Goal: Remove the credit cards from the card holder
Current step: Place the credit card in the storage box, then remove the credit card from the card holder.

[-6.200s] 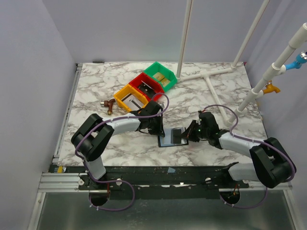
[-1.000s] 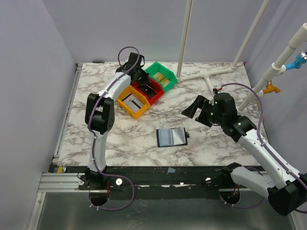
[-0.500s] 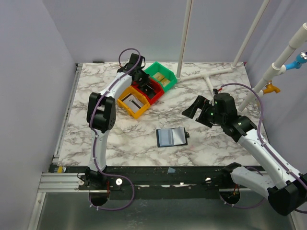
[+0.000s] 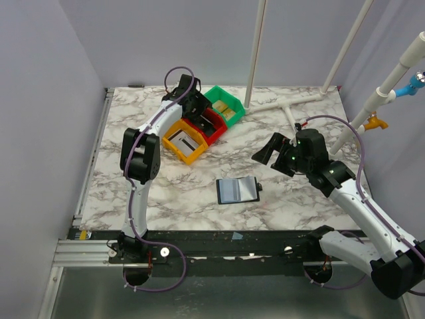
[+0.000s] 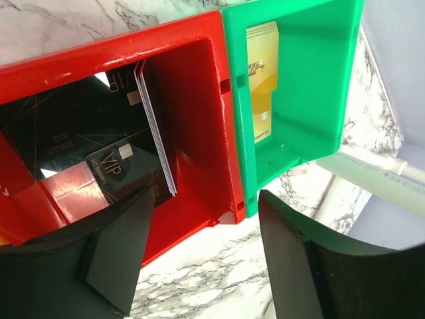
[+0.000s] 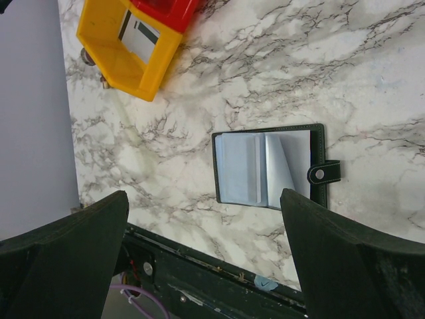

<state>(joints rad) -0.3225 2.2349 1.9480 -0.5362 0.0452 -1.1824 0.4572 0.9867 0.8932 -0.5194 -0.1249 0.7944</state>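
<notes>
The black card holder [image 4: 238, 191] lies open and flat on the marble table, its bluish-grey inner faces up [image 6: 265, 169]. My left gripper [image 5: 206, 266] hangs open over the near wall of the red bin [image 5: 99, 60], nothing between its fingers. A thin card with a pale edge [image 5: 156, 129] stands on edge inside that bin, beside dark VIP cards. A tan-gold credit card [image 5: 261, 80] lies in the green bin [image 5: 319, 80]. My right gripper [image 6: 206, 259] is open, raised above and to the right of the card holder [image 4: 267, 151].
The yellow bin [image 4: 174, 126], red bin [image 4: 216, 117] and green bin [image 4: 212, 93] stand in a diagonal row at the back left. The yellow bin holds a whitish card [image 6: 136, 30]. White pipes [image 4: 292, 109] lie at the back right.
My left gripper has moved across and up over the red bin and its jaws have opened. The right arm has risen and its gripper has opened; the card holder has not moved.
</notes>
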